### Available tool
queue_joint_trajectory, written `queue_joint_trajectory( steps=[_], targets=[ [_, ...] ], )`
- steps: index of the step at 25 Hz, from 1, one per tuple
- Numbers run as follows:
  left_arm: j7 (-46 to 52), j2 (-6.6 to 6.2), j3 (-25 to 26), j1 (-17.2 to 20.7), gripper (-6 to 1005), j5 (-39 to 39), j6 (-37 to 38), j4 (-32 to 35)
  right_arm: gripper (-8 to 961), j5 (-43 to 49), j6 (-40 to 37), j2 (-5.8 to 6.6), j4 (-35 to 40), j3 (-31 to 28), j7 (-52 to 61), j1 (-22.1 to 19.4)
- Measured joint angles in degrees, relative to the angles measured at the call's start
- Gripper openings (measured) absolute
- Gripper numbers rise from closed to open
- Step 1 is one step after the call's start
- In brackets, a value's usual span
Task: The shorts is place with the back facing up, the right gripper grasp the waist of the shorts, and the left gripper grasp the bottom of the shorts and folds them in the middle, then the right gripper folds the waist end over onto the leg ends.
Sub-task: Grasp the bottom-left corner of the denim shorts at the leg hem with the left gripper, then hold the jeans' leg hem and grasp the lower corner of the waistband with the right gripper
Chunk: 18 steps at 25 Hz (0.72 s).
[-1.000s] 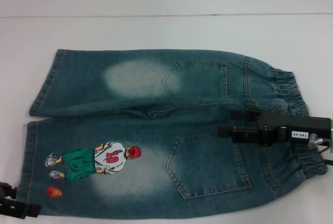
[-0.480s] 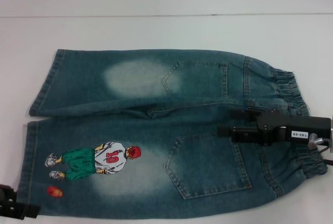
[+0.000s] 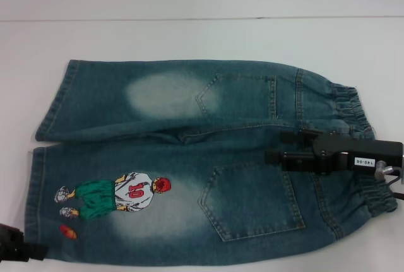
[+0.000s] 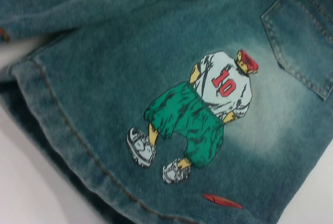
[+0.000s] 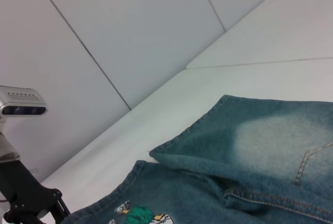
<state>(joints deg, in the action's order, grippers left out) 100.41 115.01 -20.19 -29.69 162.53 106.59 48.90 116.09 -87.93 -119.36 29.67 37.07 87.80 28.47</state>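
Blue denim shorts (image 3: 189, 158) lie mostly flat with the back pockets up, the elastic waist (image 3: 350, 105) at the right and the leg hems (image 3: 39, 183) at the left. A printed figure with the number 10 (image 3: 117, 196) marks the near leg and fills the left wrist view (image 4: 208, 115). My right gripper (image 3: 274, 147) hovers over the waist end near the middle seam, fingers apart and pointing left, holding nothing. Only a black part of my left gripper (image 3: 12, 250) shows, at the near left corner beside the near leg hem. The right wrist view shows the far leg of the shorts (image 5: 260, 146).
The shorts lie on a white table (image 3: 202, 38) with bare surface behind and to the left of them. A wall (image 5: 130, 31) rises behind the table. The left arm with its wrist camera (image 5: 21, 104) shows in the right wrist view.
My left gripper has shifted slightly left and away from the near edge, so less of it shows. The right gripper and most of the shorts have stayed in place, but the near corner of the near leg hem has bent up.
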Motion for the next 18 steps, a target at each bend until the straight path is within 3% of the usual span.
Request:
queue_joint_trajectory(
  steps=[11,18],
  targets=[
    [1.3,-0.4,0.2,-0.9,103,0.1,-1.2,-0.6,924,-0.3,-0.1,0.0,0.0,0.0,-0.1,0.0],
    [1.3,-0.37,0.2,-0.7,55,-0.1,-1.3,-0.6,925,-0.5,-0.1,0.0,0.0,0.0,-0.6,0.0]
  ],
)
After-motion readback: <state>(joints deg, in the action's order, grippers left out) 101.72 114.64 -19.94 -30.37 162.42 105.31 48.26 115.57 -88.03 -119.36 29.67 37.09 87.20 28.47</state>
